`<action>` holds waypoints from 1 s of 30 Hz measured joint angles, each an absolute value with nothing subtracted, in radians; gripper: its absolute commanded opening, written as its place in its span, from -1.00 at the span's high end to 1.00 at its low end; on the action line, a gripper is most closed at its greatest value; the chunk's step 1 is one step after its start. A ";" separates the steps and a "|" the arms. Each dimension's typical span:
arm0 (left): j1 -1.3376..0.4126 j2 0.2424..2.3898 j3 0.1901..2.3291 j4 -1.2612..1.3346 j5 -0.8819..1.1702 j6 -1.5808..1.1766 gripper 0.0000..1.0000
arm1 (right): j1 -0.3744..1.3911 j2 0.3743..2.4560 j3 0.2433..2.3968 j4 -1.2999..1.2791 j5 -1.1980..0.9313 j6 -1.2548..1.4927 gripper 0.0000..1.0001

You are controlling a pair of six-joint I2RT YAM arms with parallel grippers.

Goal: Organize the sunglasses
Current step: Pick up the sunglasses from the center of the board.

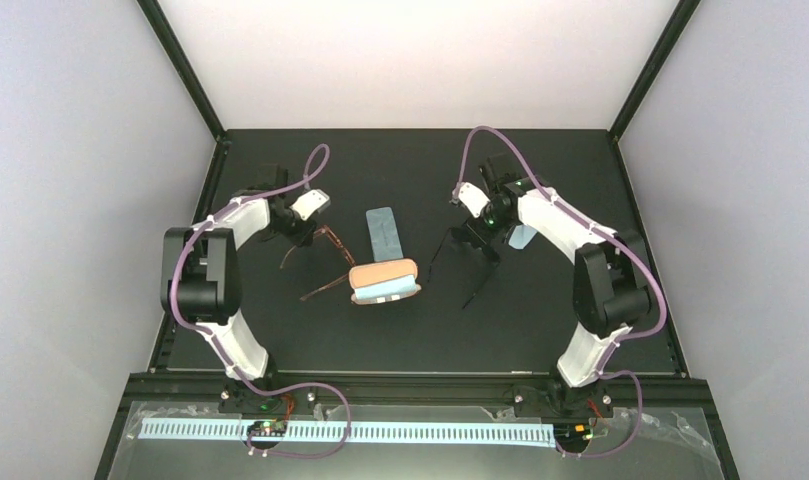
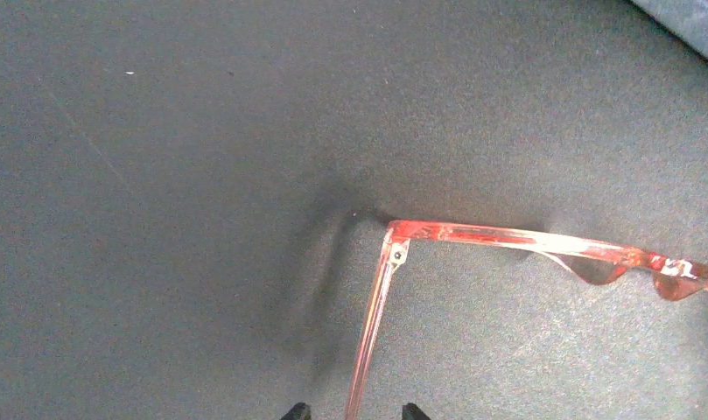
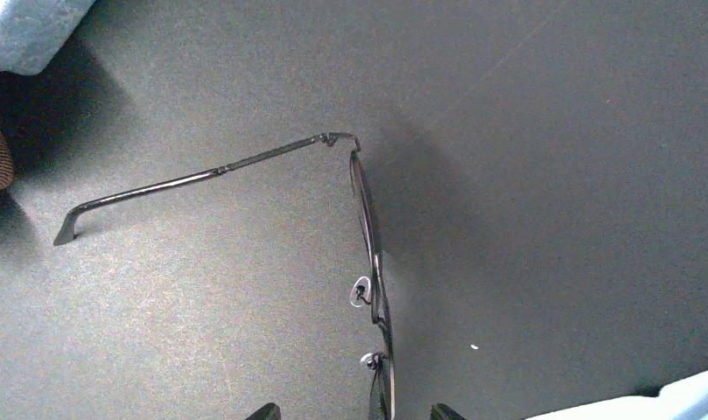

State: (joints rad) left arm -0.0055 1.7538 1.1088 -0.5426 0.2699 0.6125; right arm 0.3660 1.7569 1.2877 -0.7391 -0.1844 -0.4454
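The reddish-brown sunglasses (image 1: 320,262) lie unfolded on the black table, left of centre. My left gripper (image 1: 296,232) hovers over their far end. In the left wrist view one temple arm of the reddish-brown sunglasses (image 2: 376,315) runs between the fingertips (image 2: 297,411), with a gap on each side, so the left gripper (image 2: 354,411) is open around it. The black sunglasses (image 1: 470,258) lie right of centre under my right gripper (image 1: 478,236). In the right wrist view the black frame (image 3: 368,219) stands on edge, and one lens sits between the spread fingers of the open right gripper (image 3: 350,413), apart from both.
An open tan case (image 1: 384,280) holding a light blue cloth (image 1: 388,291) lies at the centre. A blue-grey case (image 1: 384,233) lies just behind it. Another light blue cloth (image 1: 523,237) sits under the right arm. The table's raised black rails run along both sides.
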 measured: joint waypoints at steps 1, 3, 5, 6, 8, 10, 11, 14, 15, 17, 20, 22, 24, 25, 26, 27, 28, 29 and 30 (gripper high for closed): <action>-0.006 1.758 1.109 -0.543 0.268 0.613 0.57 | 0.366 1.751 1.288 -0.739 -0.184 -0.445 0.06; -0.006 1.766 1.109 -0.545 0.266 0.614 0.67 | 0.366 1.741 1.288 -0.739 -0.185 -0.443 0.04; -0.006 1.773 1.109 -0.546 0.265 0.616 0.79 | 0.366 1.731 1.287 -0.739 -0.185 -0.443 0.02; -0.006 1.774 1.109 -0.546 0.265 0.616 0.86 | 0.366 1.726 1.287 -0.739 -0.185 -0.443 0.02; -0.006 1.775 1.109 -0.547 0.264 0.620 0.97 | 0.366 1.715 1.286 -0.739 -0.185 -0.442 0.00; -0.006 1.775 1.109 -0.553 0.263 0.624 0.97 | 0.366 1.703 1.284 -0.739 -0.185 -0.442 -0.03; -0.006 1.774 1.109 -0.556 0.263 0.627 0.97 | 0.366 1.696 1.283 -0.739 -0.185 -0.441 -0.04; -0.006 1.757 1.109 -0.579 0.251 0.638 0.97 | 0.366 1.670 1.282 -0.739 -0.186 -0.443 -0.08; -0.006 1.746 1.109 -0.588 0.244 0.644 0.97 | 0.366 1.662 1.282 -0.739 -0.186 -0.443 -0.09; -0.006 1.709 1.109 -0.617 0.221 0.660 0.97 | 0.366 1.644 1.282 -0.742 -0.191 -0.447 -0.13; -0.004 1.614 1.109 -0.675 0.182 0.686 0.97 | 0.366 1.610 1.288 -0.761 -0.220 -0.456 -0.21; -0.002 1.548 1.123 -0.727 0.171 0.698 0.97 | 0.367 1.597 1.317 -0.788 -0.260 -0.466 -0.25; -0.001 1.510 1.167 -0.794 0.178 0.701 0.97 | 0.372 1.595 1.369 -0.818 -0.309 -0.472 -0.28; -0.001 1.497 1.208 -0.833 0.192 0.699 0.97 | 0.376 1.594 1.401 -0.834 -0.334 -0.474 -0.29; -0.001 1.490 1.243 -0.862 0.213 0.696 0.97 | 0.382 1.594 1.429 -0.845 -0.356 -0.476 -0.30; -0.001 1.484 1.281 -0.887 0.240 0.691 0.97 | 0.390 1.594 1.459 -0.857 -0.379 -0.477 -0.32; -0.004 1.476 1.314 -0.908 0.273 0.679 0.97 | 0.403 1.594 1.494 -0.869 -0.403 -0.477 -0.36; -0.010 1.467 1.341 -0.923 0.303 0.667 0.97 | 0.416 1.594 1.522 -0.875 -0.426 -0.475 -0.41; -0.019 1.454 1.362 -0.933 0.334 0.648 0.97 | 0.434 1.594 1.557 -0.882 -0.455 -0.471 -0.44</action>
State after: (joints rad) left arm -0.0185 1.4544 1.3624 -0.9333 0.3340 0.6483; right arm 0.4343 1.5936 1.5570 -0.8822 -0.4545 -0.4706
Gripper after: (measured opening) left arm 0.019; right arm 0.675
